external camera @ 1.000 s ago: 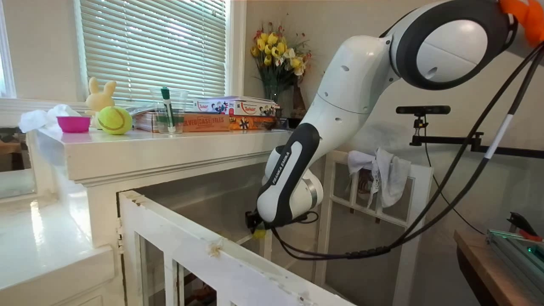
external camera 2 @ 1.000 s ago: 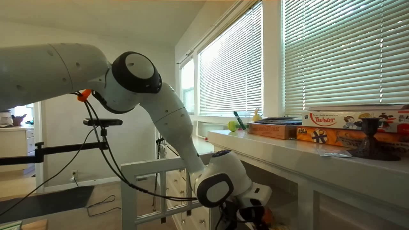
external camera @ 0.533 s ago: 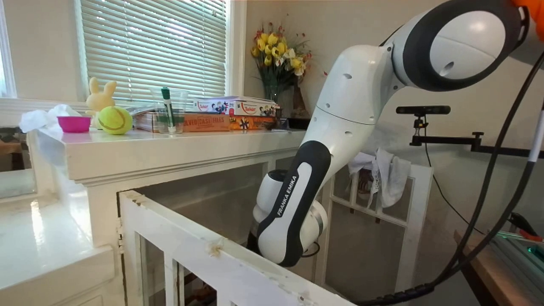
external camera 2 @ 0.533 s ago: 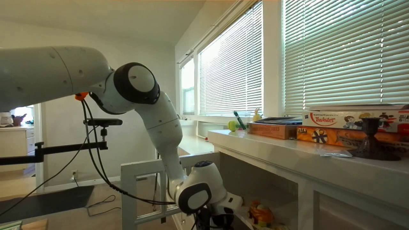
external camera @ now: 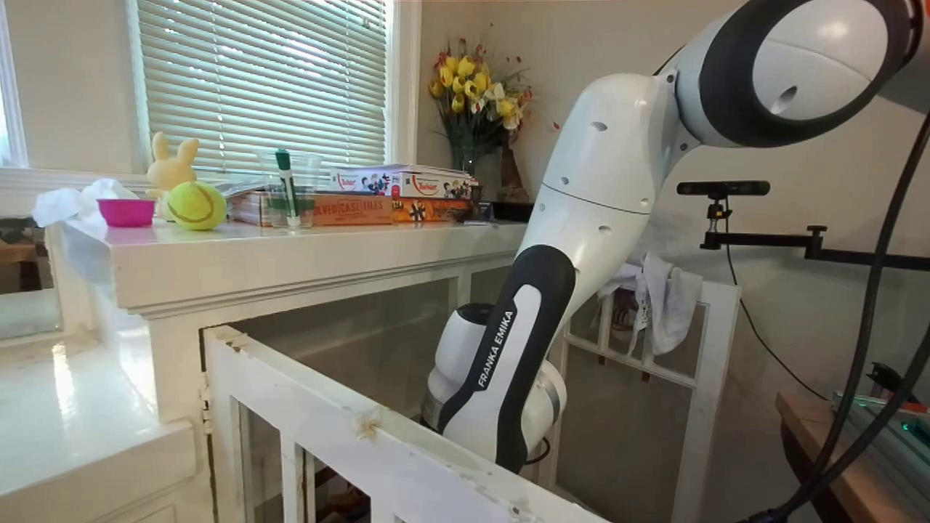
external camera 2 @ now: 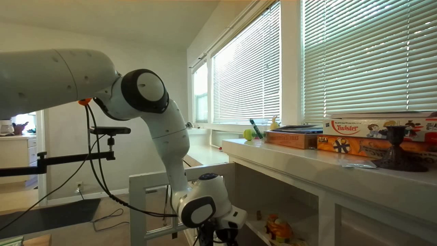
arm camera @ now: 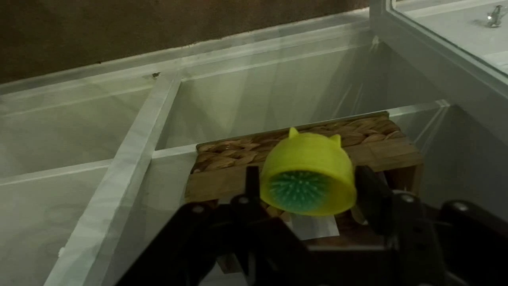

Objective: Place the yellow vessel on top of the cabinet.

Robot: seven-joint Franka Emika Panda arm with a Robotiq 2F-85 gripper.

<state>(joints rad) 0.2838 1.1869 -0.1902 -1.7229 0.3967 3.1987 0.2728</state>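
The yellow vessel (arm camera: 308,153) is a small bright cup with two pointed ears and green bristles inside; its mouth faces the wrist camera. My gripper (arm camera: 306,171) is shut on it, a dark finger (arm camera: 252,182) along each side. In an exterior view the gripper (external camera 2: 218,235) hangs at the bottom edge, partly cut off, outside the cabinet's opening and below its top. The cabinet (external camera: 312,254) is cream-white with a wide flat top. Neither exterior view shows the vessel; the swung-out door hides the gripper in an exterior view.
A paned cabinet door (external camera: 392,436) stands out near the arm; another door (external camera: 716,363) carries a white cloth (external camera: 672,309). On top sit a tennis ball (external camera: 196,205), pink cup (external camera: 126,212), game boxes (external camera 2: 365,145) and dark candle holder (external camera 2: 396,153). An orange toy (external camera 2: 278,229) lies inside.
The arm has drawn back from the cabinet's opening and sunk lower, uncovering the orange toy. A bit of yellow under the wrist has gone out of sight behind the door.
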